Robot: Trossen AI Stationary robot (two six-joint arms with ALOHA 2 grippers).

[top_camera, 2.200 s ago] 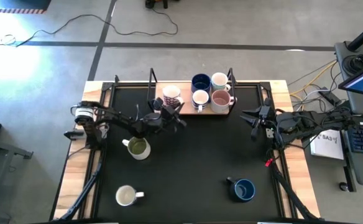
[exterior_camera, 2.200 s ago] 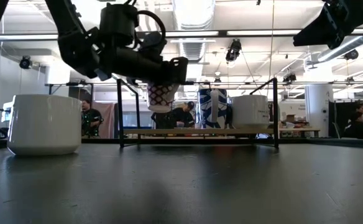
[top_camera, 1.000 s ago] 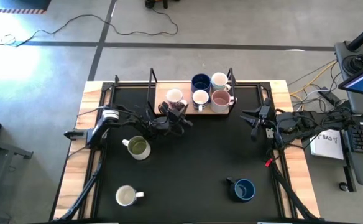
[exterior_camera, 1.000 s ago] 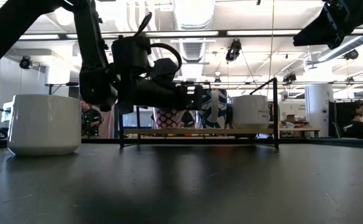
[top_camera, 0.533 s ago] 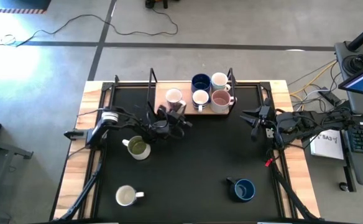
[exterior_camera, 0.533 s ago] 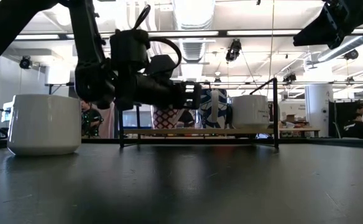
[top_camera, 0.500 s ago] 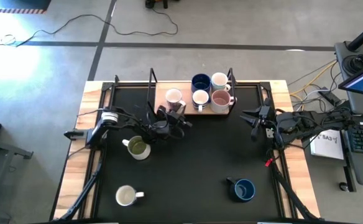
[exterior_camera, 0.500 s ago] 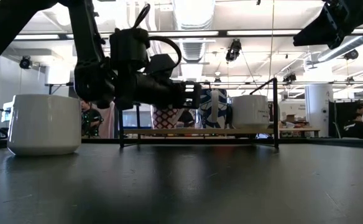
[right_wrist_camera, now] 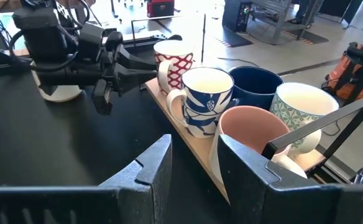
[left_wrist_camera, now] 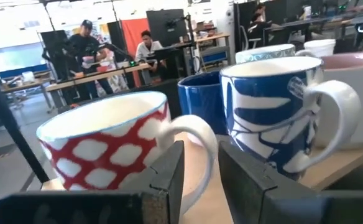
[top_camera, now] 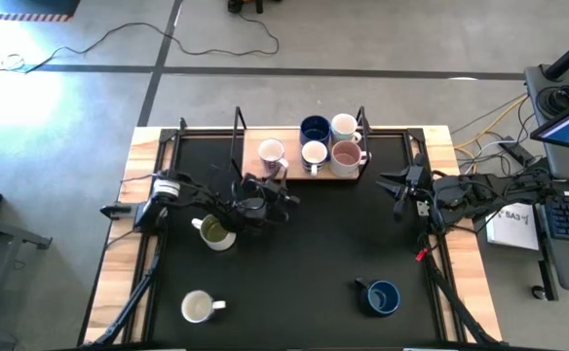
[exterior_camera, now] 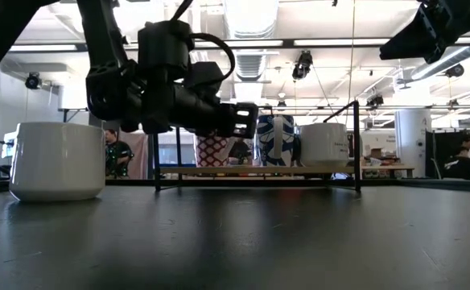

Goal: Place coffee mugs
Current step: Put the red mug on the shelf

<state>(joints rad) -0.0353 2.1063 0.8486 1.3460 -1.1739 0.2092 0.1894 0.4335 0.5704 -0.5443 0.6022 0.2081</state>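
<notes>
Five mugs stand on the wooden tray (top_camera: 289, 168) at the table's far edge: the red-print mug (top_camera: 272, 153), a dark blue one (top_camera: 314, 128), a blue-patterned white one (top_camera: 314, 154), a pinkish one (top_camera: 346, 156) and a teal-patterned white one (top_camera: 344, 127). My left gripper (top_camera: 283, 198) is open and hovers just short of the tray. In the left wrist view, the red-print mug (left_wrist_camera: 107, 146) has its handle (left_wrist_camera: 197, 140) in line with the gap of my left gripper (left_wrist_camera: 200, 180), not touching. My right gripper (top_camera: 398, 185) waits open near the table's right edge.
On the black mat stand an olive-green mug (top_camera: 213, 232) right beside my left arm, a white mug (top_camera: 199, 307) near the front left, and a dark blue mug (top_camera: 382, 297) near the front right. A black metal frame (top_camera: 238, 132) flanks the tray. The mat's middle is bare.
My left gripper has drawn back from the red-print mug toward the table's near edge and come down lower. The mug stays standing on the tray's left end.
</notes>
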